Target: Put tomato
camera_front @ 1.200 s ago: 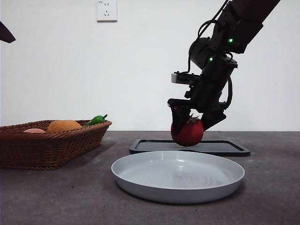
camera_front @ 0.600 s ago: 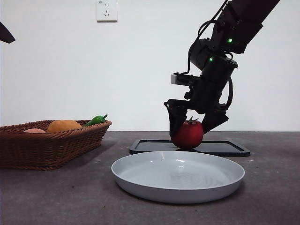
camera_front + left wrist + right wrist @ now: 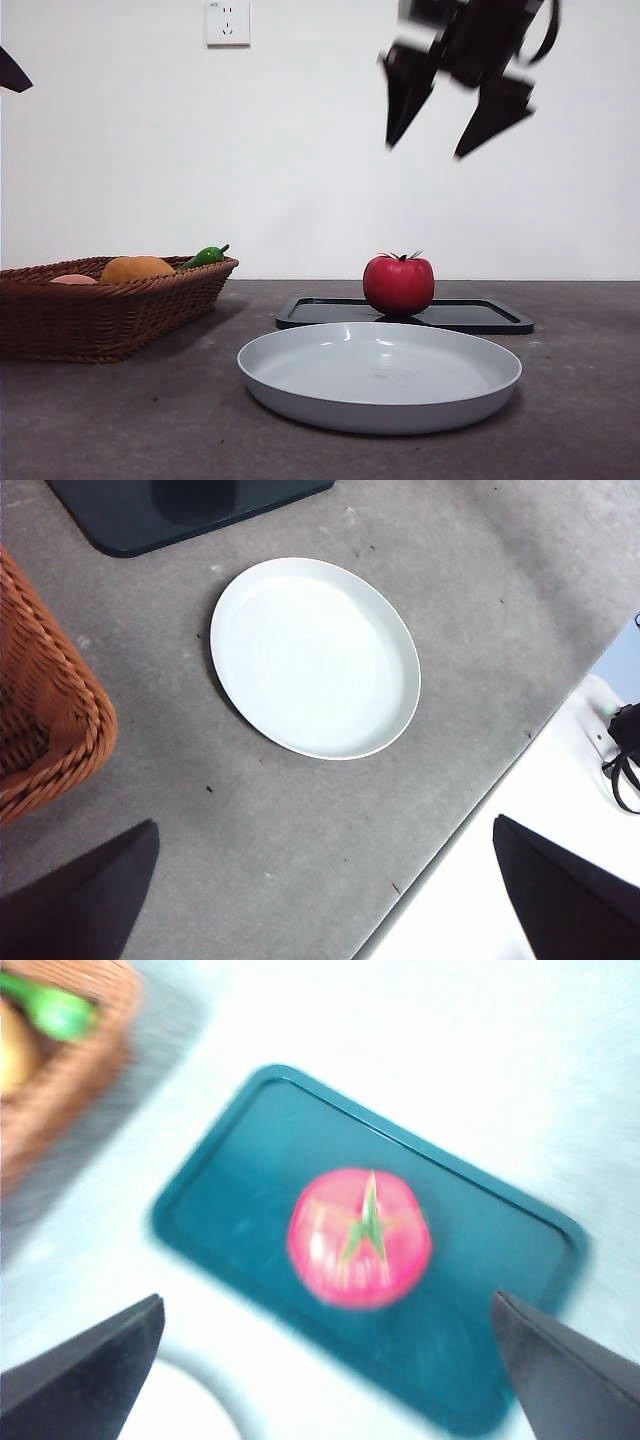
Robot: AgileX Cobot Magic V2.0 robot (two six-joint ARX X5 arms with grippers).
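Tomato (image 3: 398, 285) upright on dark tray (image 3: 480, 316) — right tool (image 3: 445, 125) open, high above.

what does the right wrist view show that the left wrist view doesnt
Only the right wrist view shows the tomato, sitting on the dark tray with nothing gripping it, and a green pepper in the basket; the right pincer frames it with jaws spread wide.

Only the left wrist view shows the whole grey plate, bare, and the table's edge, with the left pincer open.

Both show part of the tray, part of the wicker basket and the grey tabletop.
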